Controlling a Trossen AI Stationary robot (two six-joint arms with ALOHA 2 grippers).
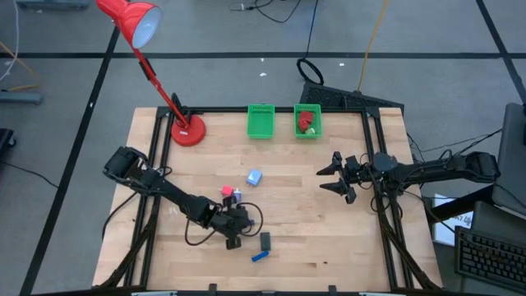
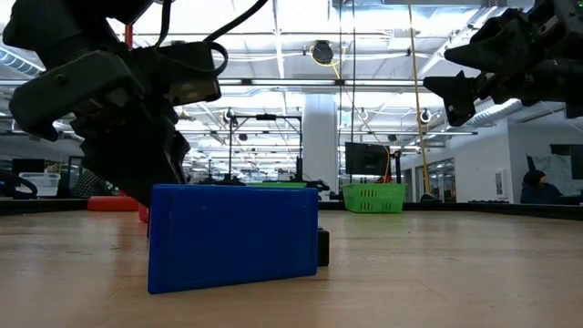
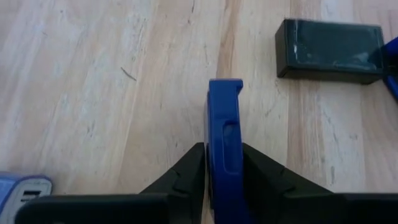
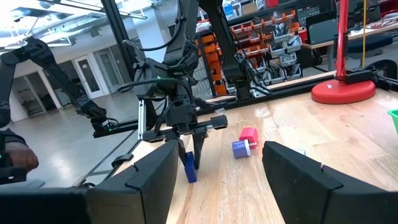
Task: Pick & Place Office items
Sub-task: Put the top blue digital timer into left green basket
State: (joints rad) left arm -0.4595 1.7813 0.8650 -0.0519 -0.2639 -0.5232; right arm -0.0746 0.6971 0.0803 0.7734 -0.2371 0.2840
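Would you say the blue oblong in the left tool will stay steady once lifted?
Probably: the blue oblong looks rigid and flat-sided, so the left tool pinches it squarely. It seems glossy, so it might slip. Standing on its narrow edge, it would likely tip if released.

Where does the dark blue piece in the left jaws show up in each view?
High view: hidden under the left gripper, lower centre.
Low view: not identifiable; the big blue slab in front may be another piece.
Left wrist view: dark blue piece, centre, clamped between the fingers.
Right wrist view: standing under the left gripper, left of centre.
Shared landmark: red desk lamp.
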